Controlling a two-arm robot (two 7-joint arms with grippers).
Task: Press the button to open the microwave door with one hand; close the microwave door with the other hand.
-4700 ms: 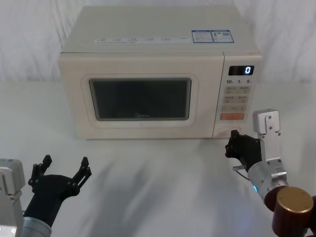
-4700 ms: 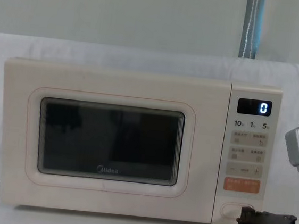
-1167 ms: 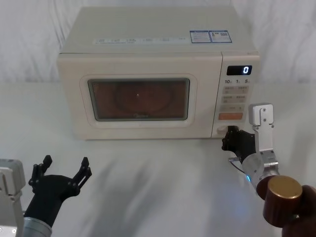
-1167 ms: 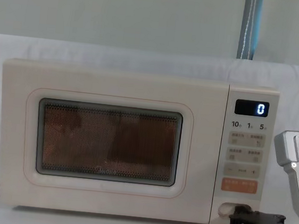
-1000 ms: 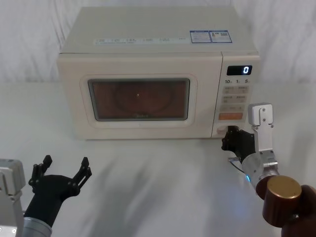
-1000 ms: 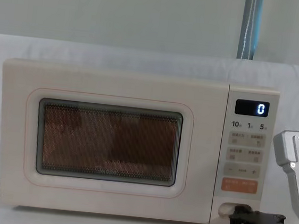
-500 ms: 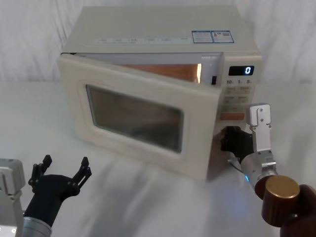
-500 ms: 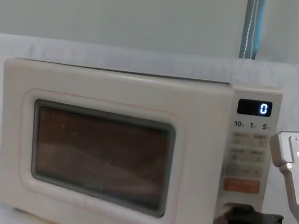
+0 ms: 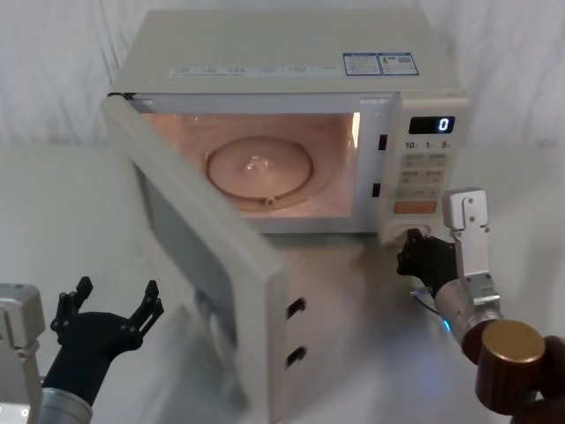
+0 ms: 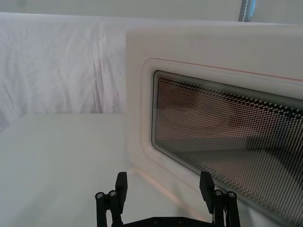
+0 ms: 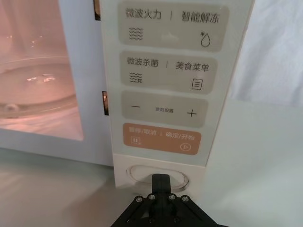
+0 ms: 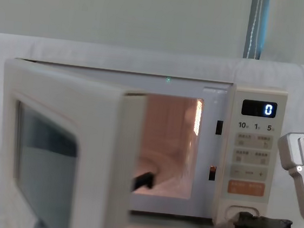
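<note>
The microwave door (image 9: 207, 265) stands swung wide open on its left hinge, its free edge pointing toward me; it also shows in the chest view (image 12: 55, 153) and close before the left wrist camera (image 10: 213, 118). The wide cream button (image 11: 135, 174) sits at the bottom of the control panel (image 9: 425, 168). My right gripper (image 9: 415, 256) is shut, its joined tip (image 11: 161, 182) right in front of the button (image 12: 234, 211); I cannot tell whether it touches. My left gripper (image 9: 117, 299) is open and low at the front left, just short of the door's outer face (image 10: 164, 189).
The cavity is lit, with a glass turntable (image 9: 258, 168) inside. The open door reaches far out over the white-draped table (image 9: 371, 353), between my two arms. An orange key pair (image 11: 162, 138) sits above the button. The display (image 12: 258, 109) reads 0.
The door has swung from slightly open to wide open, baring the lit cavity and turntable. My right gripper stays at the button. My left gripper has not moved.
</note>
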